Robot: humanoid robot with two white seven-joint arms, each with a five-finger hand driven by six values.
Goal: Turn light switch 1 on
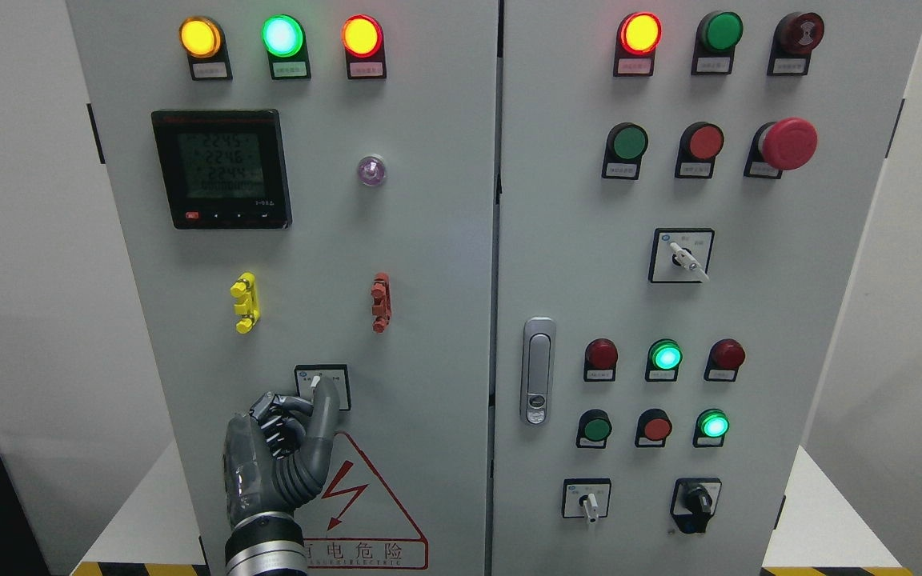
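A grey electrical cabinet fills the head view. Low on its left door (429, 336) sits a small selector switch (315, 379) with a white knob on a black-framed plate. My left hand (306, 397) comes up from the bottom edge and is at this switch. The thumb (325, 408) lies against the knob's right side and the curled fingers (275, 416) are below and left of it, so the knob is not pinched. The hand hides part of the switch plate. My right arm does not show.
Above the hand are a yellow clip (245, 302), a red clip (381, 302) and a digital meter (222, 170). A red warning triangle (365, 500) is beside the wrist. The right door carries a latch handle (538, 370), several lamps and buttons, and more selector switches (587, 500).
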